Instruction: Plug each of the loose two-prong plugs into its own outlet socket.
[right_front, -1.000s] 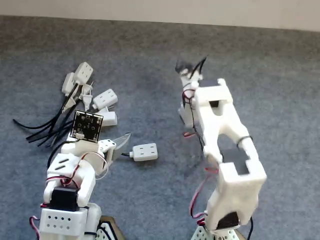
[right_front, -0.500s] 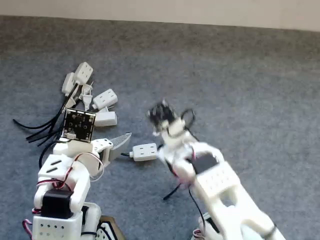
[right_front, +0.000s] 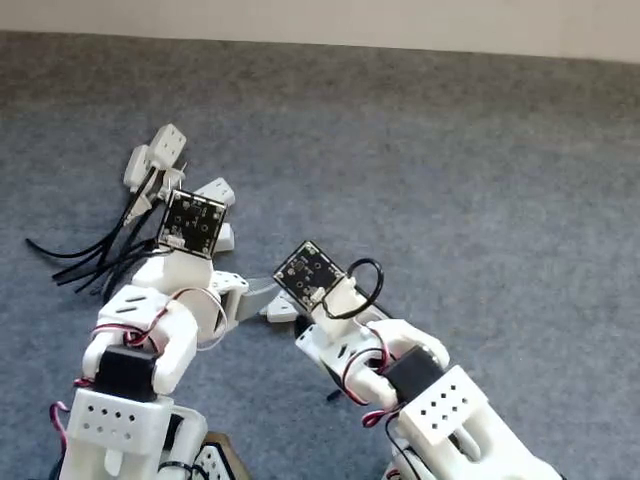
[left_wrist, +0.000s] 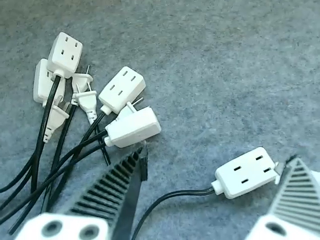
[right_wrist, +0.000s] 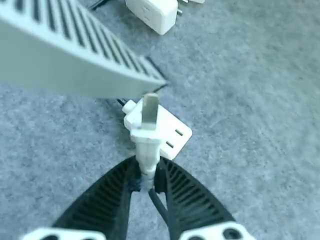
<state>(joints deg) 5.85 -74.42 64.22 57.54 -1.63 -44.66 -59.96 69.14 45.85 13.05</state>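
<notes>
My right gripper (right_wrist: 146, 170) is shut on a white two-prong plug (right_wrist: 144, 134), gripped at its cable end with the prongs pointing away from the wrist. Just beyond the prongs lies a lone white outlet socket (right_wrist: 172, 134) on the carpet, also visible as the socket (left_wrist: 245, 172) near one finger of my open left gripper (left_wrist: 218, 156). In the high view both arms meet over this socket (right_front: 281, 312), which is mostly hidden. Farther left lies a cluster of sockets (left_wrist: 122, 90) and loose plugs (left_wrist: 86, 98).
Black cables (right_front: 80, 258) trail from the cluster toward the left edge of the grey carpet (right_front: 480, 170). A ribbed finger (right_wrist: 75, 50) of the left gripper crosses close in front of the right wrist view. Another white socket (right_wrist: 152, 15) lies behind it.
The right arm has swung from the middle far side down and left to the lone socket. The left arm has shifted slightly forward, and the socket is now mostly covered in the high view.
</notes>
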